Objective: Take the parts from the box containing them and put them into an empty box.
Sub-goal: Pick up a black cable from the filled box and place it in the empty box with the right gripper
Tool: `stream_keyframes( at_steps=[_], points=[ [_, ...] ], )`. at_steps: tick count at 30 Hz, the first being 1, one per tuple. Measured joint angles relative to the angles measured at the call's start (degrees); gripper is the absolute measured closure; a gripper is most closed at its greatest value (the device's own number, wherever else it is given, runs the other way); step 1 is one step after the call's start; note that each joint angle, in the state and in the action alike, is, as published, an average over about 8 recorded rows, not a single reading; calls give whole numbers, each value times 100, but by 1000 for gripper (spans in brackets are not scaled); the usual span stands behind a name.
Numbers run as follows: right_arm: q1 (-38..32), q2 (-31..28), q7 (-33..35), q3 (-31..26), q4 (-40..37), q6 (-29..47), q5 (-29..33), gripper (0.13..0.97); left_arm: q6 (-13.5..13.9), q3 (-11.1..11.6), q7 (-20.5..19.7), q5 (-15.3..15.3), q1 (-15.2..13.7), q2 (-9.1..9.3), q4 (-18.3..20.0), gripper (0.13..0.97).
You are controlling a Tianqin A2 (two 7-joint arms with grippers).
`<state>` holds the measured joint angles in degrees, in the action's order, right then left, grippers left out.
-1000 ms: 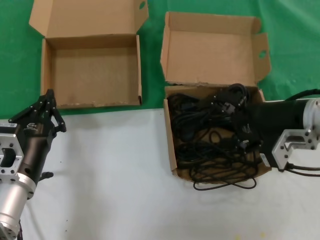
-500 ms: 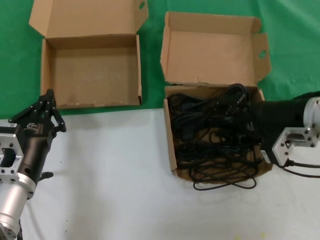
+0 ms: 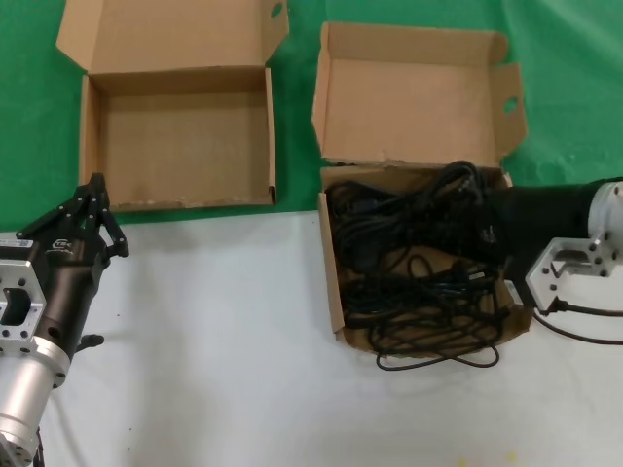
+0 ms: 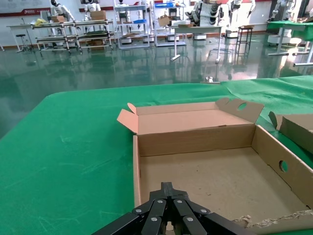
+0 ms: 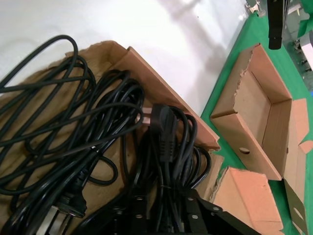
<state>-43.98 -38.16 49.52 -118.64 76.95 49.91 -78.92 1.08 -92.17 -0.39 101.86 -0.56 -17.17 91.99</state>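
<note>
Reaching in from the right side of the head view, right gripper (image 3: 484,236) over the far right part of the squarish box (image 3: 421,258), black fingers (image 5: 138,215) closed around a bunch of black power cables (image 3: 414,268), with a plug (image 5: 162,126) and several strands running between them in the right wrist view. Filling that box, a loose tangle of the same cables, one loop spilling over the front wall onto the white bench (image 3: 224,350). Standing up behind it, the lid with folded side flaps, an oval hole in the right flap, a ragged edge along the hinge. Lying on the green cloth (image 3: 565,88) to the left of the squarish box and a little apart from it, the wider shallow box (image 3: 180,146), open, nothing inside, flat lid folded back with a small oval hole near its right corner. Parked low at the left over the white bench, left gripper (image 3: 90,209), dark fingers (image 4: 155,215) drawn together to a point and holding nothing, aimed toward the near wall of the wider box.
</note>
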Motion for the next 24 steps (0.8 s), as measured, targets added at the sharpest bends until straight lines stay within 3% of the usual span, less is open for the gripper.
stream_keyframes(
  at_steps=[10,24],
  points=[
    [-70,80,3,-59,-68,-86,50,897,0,0,0,0,0,0,0,952],
    [-129,-76,-485,-23,407,-10,134,909,0,0,0,0,0,0,0,952]
  ],
)
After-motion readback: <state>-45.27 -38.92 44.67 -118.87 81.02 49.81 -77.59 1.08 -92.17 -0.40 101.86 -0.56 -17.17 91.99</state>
